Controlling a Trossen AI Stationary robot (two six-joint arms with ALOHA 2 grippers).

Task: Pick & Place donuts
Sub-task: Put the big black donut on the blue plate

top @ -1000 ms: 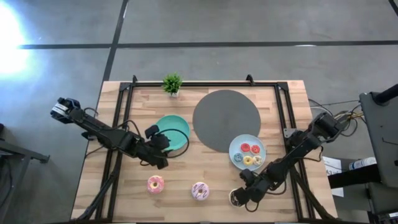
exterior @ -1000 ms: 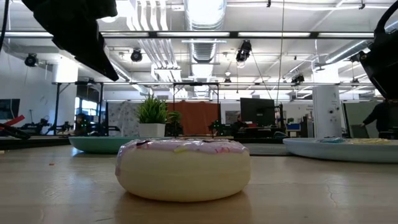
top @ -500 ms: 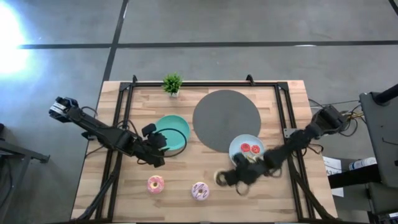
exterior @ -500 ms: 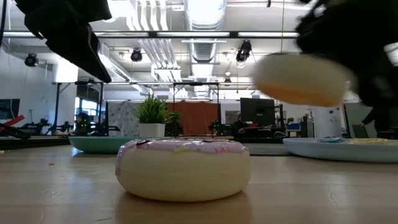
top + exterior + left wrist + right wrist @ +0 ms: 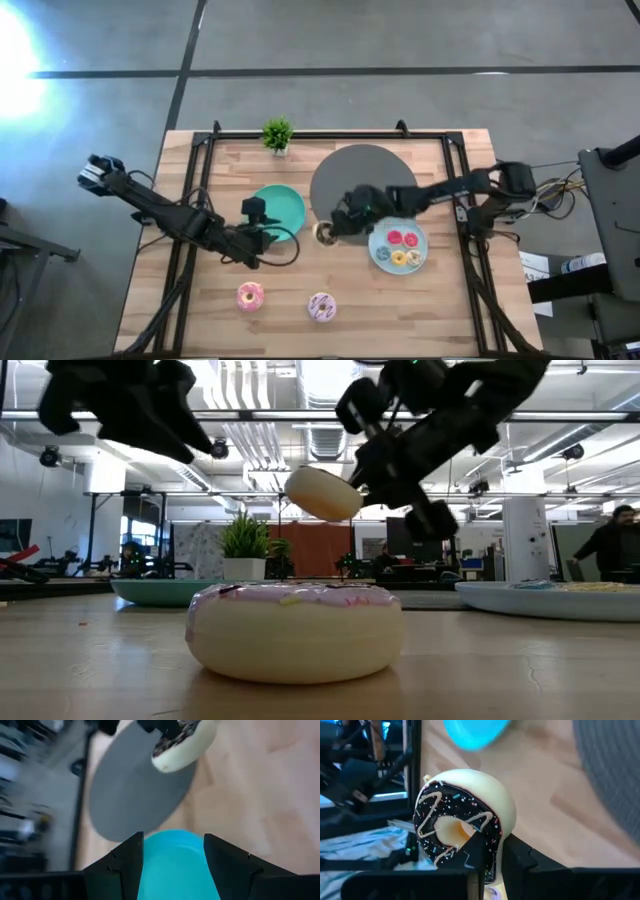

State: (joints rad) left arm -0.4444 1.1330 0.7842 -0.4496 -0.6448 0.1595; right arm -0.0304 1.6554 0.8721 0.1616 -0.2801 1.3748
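Now I hold chocolate donut clamped in right pincer, mid-frame above bench, heading for teal plate. Left pincer spread, empty, waiting over plate.

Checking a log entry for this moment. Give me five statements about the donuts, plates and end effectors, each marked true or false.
1. The right end effector grips the chocolate donut. True.
2. That donut rests on the table. False: it is in the air.
3. The green plate holds two donuts. False: none show on it.
4. Mini donuts lie on the light-blue plate. True.
5. The left end effector holds the pink donut. False: it is open, and that donut lies on the table.
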